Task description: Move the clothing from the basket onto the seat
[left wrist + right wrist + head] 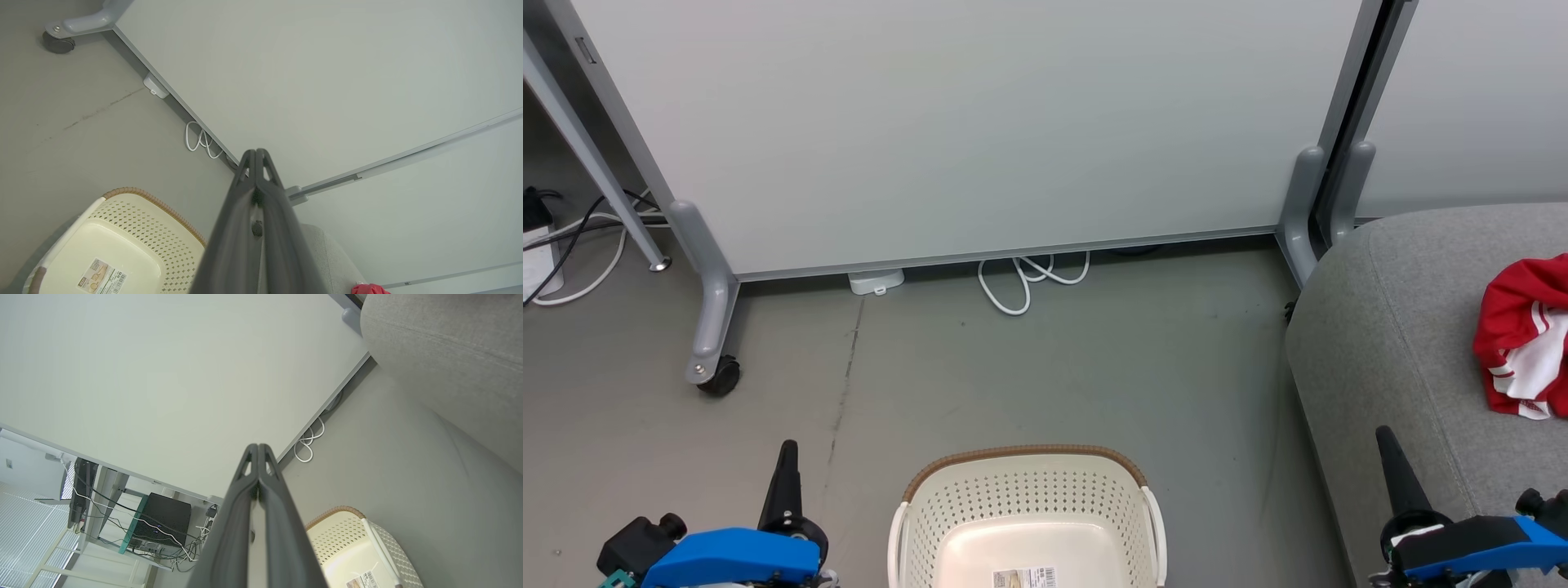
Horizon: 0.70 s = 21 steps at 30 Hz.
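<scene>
While the clothing is lying bunched on the seat, the basket is sitting on the floor beside it, label showing inside, left gripper and right gripper hovering pinched closed either side.

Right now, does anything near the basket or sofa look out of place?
The red clothing lies crumpled in a heap on the seat. A white cable lies loosely looped on the floor below the panel. The basket stands upright.
</scene>
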{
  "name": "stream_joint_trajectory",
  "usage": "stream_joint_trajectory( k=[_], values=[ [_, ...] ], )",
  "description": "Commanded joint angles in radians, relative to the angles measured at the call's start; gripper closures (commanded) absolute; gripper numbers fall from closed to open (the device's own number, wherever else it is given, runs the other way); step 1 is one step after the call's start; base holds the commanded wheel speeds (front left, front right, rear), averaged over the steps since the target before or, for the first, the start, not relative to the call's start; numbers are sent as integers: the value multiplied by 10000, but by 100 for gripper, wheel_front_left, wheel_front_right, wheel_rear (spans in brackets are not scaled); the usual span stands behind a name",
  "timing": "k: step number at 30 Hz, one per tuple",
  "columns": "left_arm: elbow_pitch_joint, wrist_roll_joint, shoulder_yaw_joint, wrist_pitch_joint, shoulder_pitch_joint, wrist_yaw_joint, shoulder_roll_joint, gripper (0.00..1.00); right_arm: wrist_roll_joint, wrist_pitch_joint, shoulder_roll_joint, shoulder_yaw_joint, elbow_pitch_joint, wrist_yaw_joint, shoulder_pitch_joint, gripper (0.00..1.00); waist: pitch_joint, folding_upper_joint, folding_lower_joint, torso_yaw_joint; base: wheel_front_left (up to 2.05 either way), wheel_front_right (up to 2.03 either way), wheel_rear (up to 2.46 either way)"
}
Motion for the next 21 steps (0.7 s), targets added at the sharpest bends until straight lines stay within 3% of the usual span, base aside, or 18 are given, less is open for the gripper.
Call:
stream_joint_trajectory(
  k=[1,21],
  values=[
    [-157,-201,110,60,-260,-15,20,100,232,48,-86,-13,-87,4,-288,100,2,0,-1,-6,0,0,0],
    [-450,-2042,482,587,-444,-20,-20,100,2286,331,-107,-17,-61,5,-516,100,42,0,-1,-158,0,0,0]
  ],
)
